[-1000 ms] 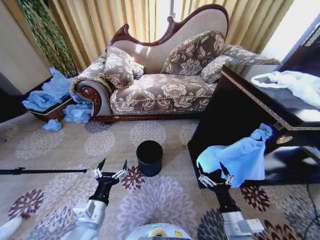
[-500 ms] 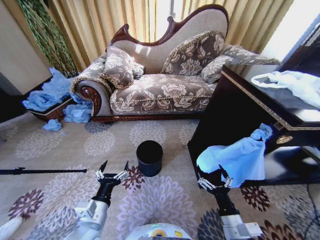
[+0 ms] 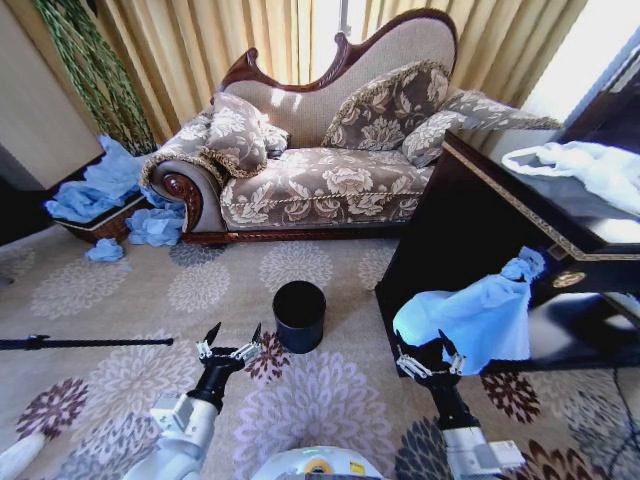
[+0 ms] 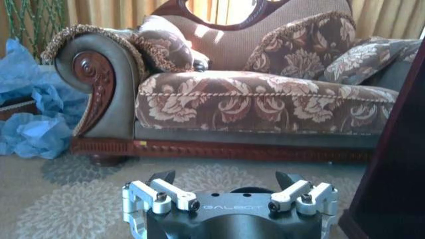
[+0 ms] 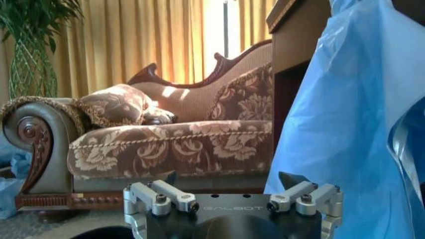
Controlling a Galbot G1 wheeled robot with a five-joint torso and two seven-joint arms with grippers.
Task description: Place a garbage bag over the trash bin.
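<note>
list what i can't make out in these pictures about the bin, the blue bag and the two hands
- Small black cylindrical bin: in the left wrist view the left hand hides nearly all of it; the head view leaves its inside too dark to read.
- Thin light-blue plastic bag hanging at the dark cabinet: what holds its top is too small to tell in the head view.
- Right hand: whether it touches the bag is unclear.
</note>
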